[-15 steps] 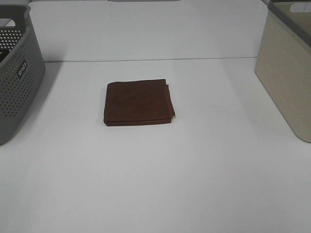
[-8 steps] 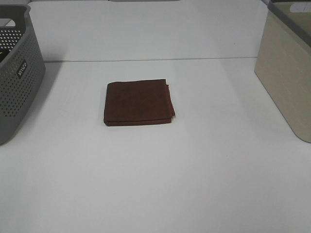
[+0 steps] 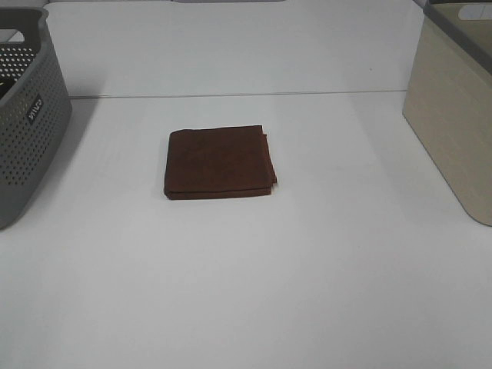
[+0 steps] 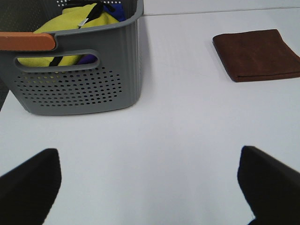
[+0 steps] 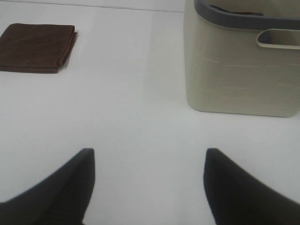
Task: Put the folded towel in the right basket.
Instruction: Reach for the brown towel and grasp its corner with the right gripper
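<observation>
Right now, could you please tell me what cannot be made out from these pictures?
1. Right basket: cut by the frame edge in exterior high; its own wall hides most of the inside in the right wrist view.
2. Left basket: cut off in exterior high; the left wrist view shows only part of a yellow item inside.
3. Left end effector and right end effector: absent from exterior high; wrist views show only fingertips.

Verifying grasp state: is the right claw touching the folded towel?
Apart. The right wrist view shows a wide stretch of white table between the open right claw and the folded towel.
</observation>
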Motion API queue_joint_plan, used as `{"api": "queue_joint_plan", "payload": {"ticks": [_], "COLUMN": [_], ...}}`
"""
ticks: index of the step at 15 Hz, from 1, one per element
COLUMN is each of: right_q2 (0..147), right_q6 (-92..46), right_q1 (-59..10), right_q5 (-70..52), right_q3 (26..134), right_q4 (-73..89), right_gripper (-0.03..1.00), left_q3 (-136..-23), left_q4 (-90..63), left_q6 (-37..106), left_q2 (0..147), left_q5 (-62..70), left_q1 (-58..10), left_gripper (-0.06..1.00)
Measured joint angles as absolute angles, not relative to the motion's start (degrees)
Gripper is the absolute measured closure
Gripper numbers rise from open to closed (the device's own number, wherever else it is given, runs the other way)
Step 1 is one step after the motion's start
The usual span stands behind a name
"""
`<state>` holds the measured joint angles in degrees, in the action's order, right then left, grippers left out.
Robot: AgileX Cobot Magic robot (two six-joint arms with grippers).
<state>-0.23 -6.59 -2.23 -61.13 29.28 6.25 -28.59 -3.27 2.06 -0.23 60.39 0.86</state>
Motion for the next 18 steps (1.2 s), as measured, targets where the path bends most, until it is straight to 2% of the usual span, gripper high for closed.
{"api": "queue_joint_plan", "payload": {"ticks": [6, 9, 13, 18], "right_q2": [-0.2, 5.0, 26.0, 55.3], "right_q6": [-6.5, -4.2, -3.9, -15.0], "right_q1": [-2.2, -2.2, -2.2, -2.2], "right_q5": [-61.0, -58.7, -48.1, -46.1], "right_q3": [29.3, 29.8, 34.0, 47.2], "right_q4": [6.3, 6.5, 13.5, 27.0], "right_gripper": [0.33, 0.33, 0.33, 0.33], "left_q3": [-28.6, -28.6, -28.6, -28.6], "left_q4": [-3.3, -3.3, -3.3, -3.3], "left_q6": [2.1, 2.1, 2.1, 2.1], "left_q2": [-0.2, -0.2, -0.2, -0.2], "left_q5": [60.4, 60.4, 60.4, 60.4], "left_q1": [0.9, 0.9, 0.9, 0.9], "left_gripper": [-0.03, -0.03, -0.03, -0.03]}}
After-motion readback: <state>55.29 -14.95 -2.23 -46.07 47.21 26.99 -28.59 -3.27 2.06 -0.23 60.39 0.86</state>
